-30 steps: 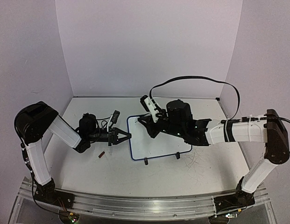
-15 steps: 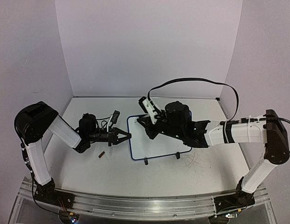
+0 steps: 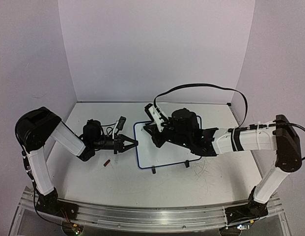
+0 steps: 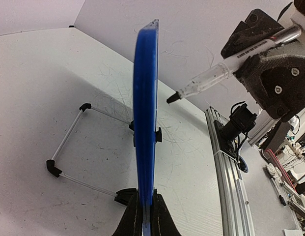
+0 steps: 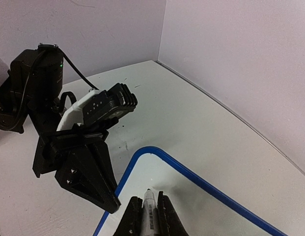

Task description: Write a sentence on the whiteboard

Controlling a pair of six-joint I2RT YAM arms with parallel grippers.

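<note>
Scene inspected from the top and both wrist views.

Whiteboard [image 3: 162, 155]: stands mid-table [image 3: 191, 189], between the two arms, with two black feet [image 3: 153, 170] at its near edge. In the left wrist view it is seen edge-on, showing its blue rim [image 4: 145, 98].

Left gripper [image 3: 132, 144]: closed narrowly on the board's left edge. The left wrist view shows the rim pinched between both fingers [image 4: 161, 219].

Right gripper [image 3: 155, 138]: reaches in from the right over the far left part of the board and is clamped tight on a marker [image 5: 149, 216]. The marker has a white barrel and a dark tip [image 4: 170, 99]. The tip points at the board face near the rounded corner and lies just beside it. Contact cannot be confirmed.

Other item: a small dark reddish piece [image 3: 106, 162] lies on the table near the left gripper, apart from the board.
</note>
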